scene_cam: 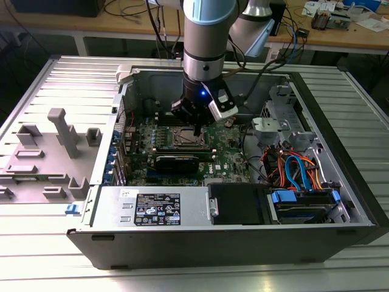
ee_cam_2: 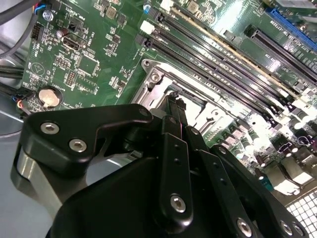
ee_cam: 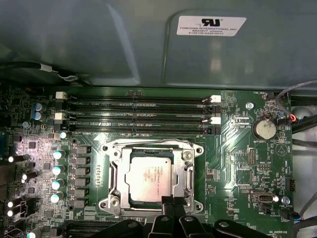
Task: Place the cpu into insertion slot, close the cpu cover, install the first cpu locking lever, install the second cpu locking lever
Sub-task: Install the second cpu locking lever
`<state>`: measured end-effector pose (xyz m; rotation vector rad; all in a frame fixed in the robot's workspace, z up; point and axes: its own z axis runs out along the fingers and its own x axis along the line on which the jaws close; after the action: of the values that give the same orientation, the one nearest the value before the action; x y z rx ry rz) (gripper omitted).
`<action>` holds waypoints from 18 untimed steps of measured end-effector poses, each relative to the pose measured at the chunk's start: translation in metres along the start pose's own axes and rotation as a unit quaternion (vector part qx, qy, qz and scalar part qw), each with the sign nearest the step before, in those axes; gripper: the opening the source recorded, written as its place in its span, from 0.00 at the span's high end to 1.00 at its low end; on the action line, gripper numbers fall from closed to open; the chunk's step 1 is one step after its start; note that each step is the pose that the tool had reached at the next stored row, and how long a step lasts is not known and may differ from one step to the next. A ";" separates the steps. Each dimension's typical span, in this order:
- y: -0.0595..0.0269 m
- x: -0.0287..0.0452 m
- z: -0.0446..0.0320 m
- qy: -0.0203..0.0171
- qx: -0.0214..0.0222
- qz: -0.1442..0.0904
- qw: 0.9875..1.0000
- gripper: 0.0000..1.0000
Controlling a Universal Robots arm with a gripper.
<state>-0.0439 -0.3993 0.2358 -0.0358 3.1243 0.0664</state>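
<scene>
Cpu (ee_cam: 149, 176) sits flat in the insertion slot (ee_cam: 115, 151) on the green motherboard (ee_cam: 237, 163) — silvery cpu cover (ee_cam: 190, 166) framing it. Black pincer (ee_cam: 173, 204) hovers at the slot's edge, fingers pressed together, holding nothing.

A ribbed grey metal table (scene_cam: 73, 79) ran under the whole setup, its slats lit bright along the exterior view's left. Grey plastic fixtures (scene_cam: 58, 137) stood on that side. Behind it, a wooden workbench (scene_cam: 340, 38) spanned the back, with cables (scene_cam: 130, 9) and small parts scattered on top. The floor beneath the bench lay in dark shadow.
</scene>
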 end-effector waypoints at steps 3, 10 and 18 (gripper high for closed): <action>-0.0017 0.0000 -0.0001 0.000 0.001 0.000 1.000 0.89; -0.0069 0.0002 -0.0002 0.000 0.003 0.000 1.000 0.89; -0.0075 0.0001 -0.0026 0.000 0.003 0.000 1.000 0.89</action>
<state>-0.0439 -0.4069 0.2380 -0.0359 3.1246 0.0575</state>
